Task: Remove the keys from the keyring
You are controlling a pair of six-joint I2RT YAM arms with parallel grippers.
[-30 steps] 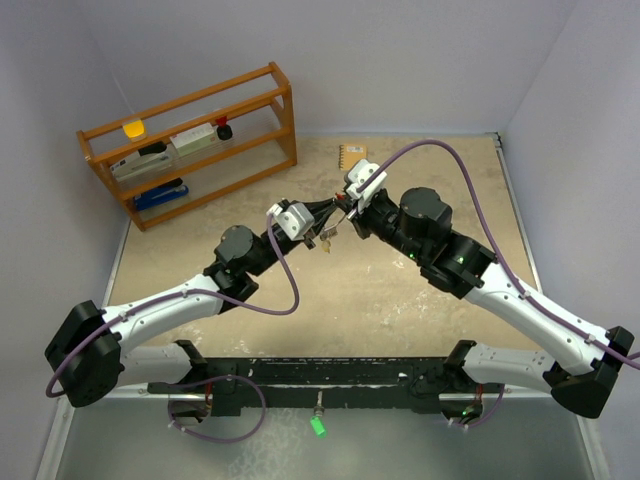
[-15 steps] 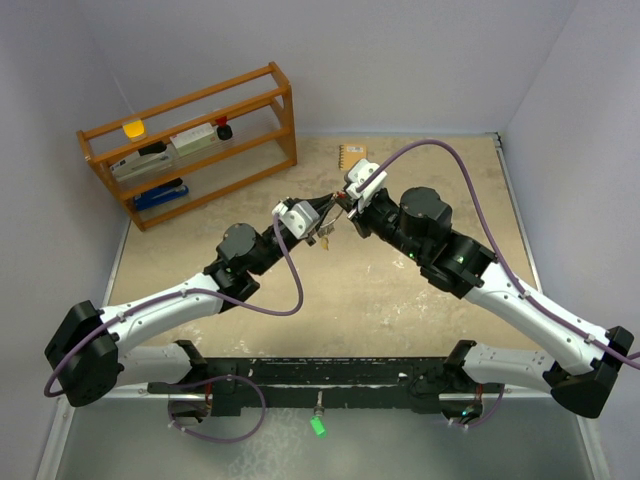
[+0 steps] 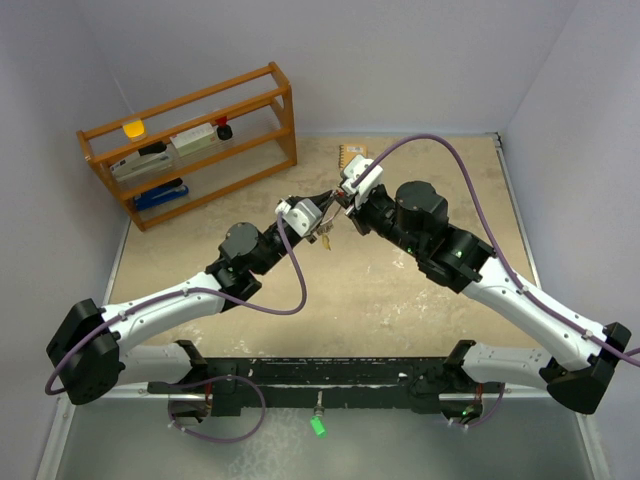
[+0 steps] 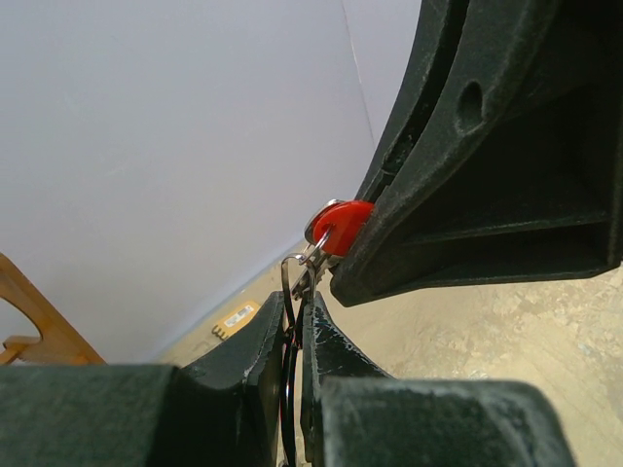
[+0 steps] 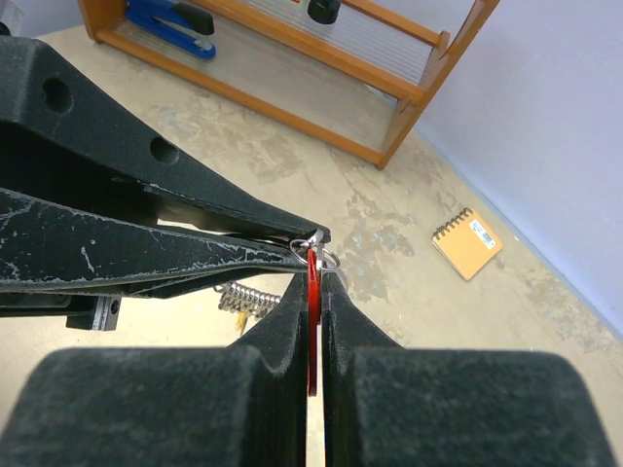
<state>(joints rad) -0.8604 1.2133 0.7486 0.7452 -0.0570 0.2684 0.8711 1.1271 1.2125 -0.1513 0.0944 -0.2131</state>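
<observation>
TIP TO TIP ABOVE THE TABLE (image 3: 400,300): My right gripper (image 5: 313,277) is closed almost flat on the red key (image 5: 312,292), which it holds edge-on between the pads. My left gripper (image 4: 295,306) is pinched nearly shut on the thin wire of the keyring (image 4: 313,255), which rises from its tips toward 12 o'clock in the left wrist view. The other keys (image 5: 245,298) hang loose at about 6 to 7 o'clock of the pinch, off the surface. An orange notebook (image 5: 468,242) lies out at about 1 o'clock.

As I judge it, the step in hand is working the red key off the coil. Done well, my left side holds the ring steady while my right turns the key round the wire toward the split end. I cannot make out where that end lies. A straight tug would likely drag the wire from my left pinch.
</observation>
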